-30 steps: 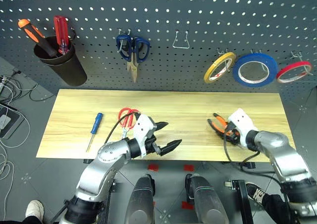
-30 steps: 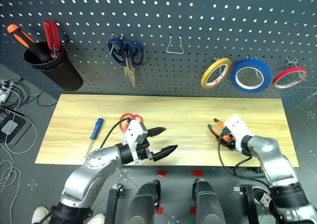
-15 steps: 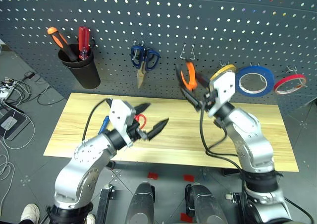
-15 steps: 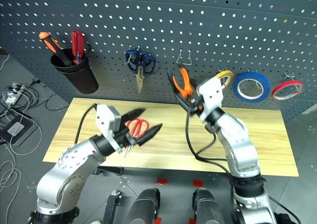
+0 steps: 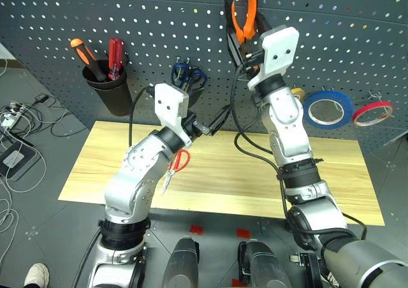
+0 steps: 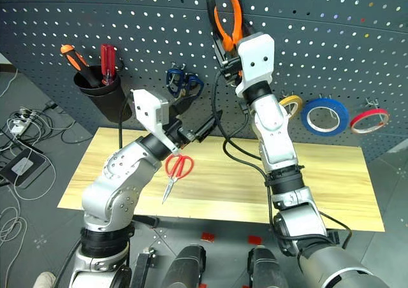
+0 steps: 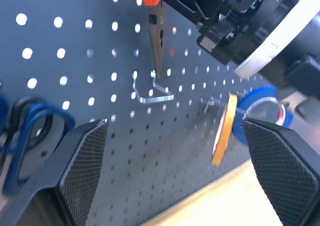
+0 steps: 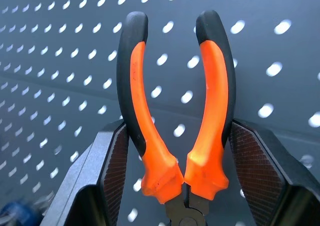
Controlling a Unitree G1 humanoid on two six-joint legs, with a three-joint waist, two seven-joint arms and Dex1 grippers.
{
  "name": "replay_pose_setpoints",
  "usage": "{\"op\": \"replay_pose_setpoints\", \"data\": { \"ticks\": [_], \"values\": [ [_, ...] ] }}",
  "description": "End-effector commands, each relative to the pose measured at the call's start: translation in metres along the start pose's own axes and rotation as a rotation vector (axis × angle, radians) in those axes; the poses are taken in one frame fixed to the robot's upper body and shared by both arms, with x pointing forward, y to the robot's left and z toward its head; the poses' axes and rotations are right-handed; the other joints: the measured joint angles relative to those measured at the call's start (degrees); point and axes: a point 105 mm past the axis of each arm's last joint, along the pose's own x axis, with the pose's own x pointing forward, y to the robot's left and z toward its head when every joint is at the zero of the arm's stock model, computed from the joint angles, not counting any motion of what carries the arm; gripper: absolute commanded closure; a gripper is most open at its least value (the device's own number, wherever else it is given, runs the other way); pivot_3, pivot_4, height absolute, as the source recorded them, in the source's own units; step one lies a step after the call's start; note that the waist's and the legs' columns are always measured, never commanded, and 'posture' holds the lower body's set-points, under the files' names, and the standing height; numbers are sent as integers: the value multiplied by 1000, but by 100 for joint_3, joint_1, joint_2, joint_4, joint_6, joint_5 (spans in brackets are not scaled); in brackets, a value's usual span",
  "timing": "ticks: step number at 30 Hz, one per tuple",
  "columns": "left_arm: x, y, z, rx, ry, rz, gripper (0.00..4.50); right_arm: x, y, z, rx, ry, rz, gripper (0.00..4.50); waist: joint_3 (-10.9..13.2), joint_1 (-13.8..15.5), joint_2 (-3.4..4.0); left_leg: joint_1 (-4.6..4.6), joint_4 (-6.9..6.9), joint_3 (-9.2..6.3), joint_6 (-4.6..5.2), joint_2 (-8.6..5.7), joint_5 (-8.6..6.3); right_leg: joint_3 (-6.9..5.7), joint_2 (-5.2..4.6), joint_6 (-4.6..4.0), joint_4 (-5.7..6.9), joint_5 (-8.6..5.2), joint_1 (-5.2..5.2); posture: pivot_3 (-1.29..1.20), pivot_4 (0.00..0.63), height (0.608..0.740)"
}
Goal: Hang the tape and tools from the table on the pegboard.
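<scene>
One pair of pliers (image 8: 175, 121) upright, handles up, in right claw (image 8: 175, 181); left claw (image 7: 172, 166) wide, empty.

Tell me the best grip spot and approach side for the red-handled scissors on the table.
Grip the red-handled scissors at the neck where the red loops meet the blades, coming straight down from above with the jaws across the narrow width. They lie flat on the table, loops toward the pegboard, closed tips pointing to the near edge, so a side approach probably finds nothing to pinch.
</scene>
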Motion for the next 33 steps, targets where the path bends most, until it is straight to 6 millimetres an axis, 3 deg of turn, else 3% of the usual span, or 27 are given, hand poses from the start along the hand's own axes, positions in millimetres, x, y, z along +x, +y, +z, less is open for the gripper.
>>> {"op": "replay_pose_setpoints", "data": {
  "ticks": [1, 6, 15, 16, 20, 26, 33],
  "values": [
    [7, 0, 5, 25, -38, -7, 0, 8, -6, 10, 4, -73, -54, 1731, 0, -5, 0, 1, 0, 2, 0, 0, 0, 1, 0, 0, 4, 0, -1, 194, 181, 740],
    [8, -1, 5, 31, -40, -20, 0, 1, -7, -13, 42, -2, -96, 1731, 0, -3, 0, 0, 2, 4, 0, 0, 0, 3, 0, 0, 10, 0, -4, 205, 188, 740],
    [3, 0, 2, 34, -14, -26, 0, -31, -1, -57, 11, 156, -94, 1731, 0, 8, 0, 2, 4, 6, 1, 0, 0, 7, -1, -1, 22, 0, -6, 217, 195, 740],
    [2, -1, 1, 34, -13, -26, 0, -33, -3, -60, 15, 169, -100, 1381, 0, 7, 0, 2, 4, 7, 1, 0, 0, 8, -1, -1, 23, -1, -8, 217, 195, 740],
    [2, -2, 0, 32, -7, -31, 0, -37, -6, -63, 18, 186, -112, 59, 0, 12, 0, 4, 7, 6, 0, 0, 0, 8, -1, -1, 30, -1, -7, 214, 192, 740],
    [1, -5, -5, 21, 3, -34, 0, -50, 0, -67, 12, 233, -30, 59, 0, 50, 0, 4, 10, 7, 1, -3, 0, 9, -2, -1, 30, -1, -5, 198, 191, 740],
    [-15, -1, -38, 61, 112, 35, 0, -95, -4, -66, 11, 346, 87, 59, 0, 55, 1, 4, 8, 8, 2, -1, -1, 13, -1, -1, 32, -1, -7, 190, 208, 740]
  ]
}}
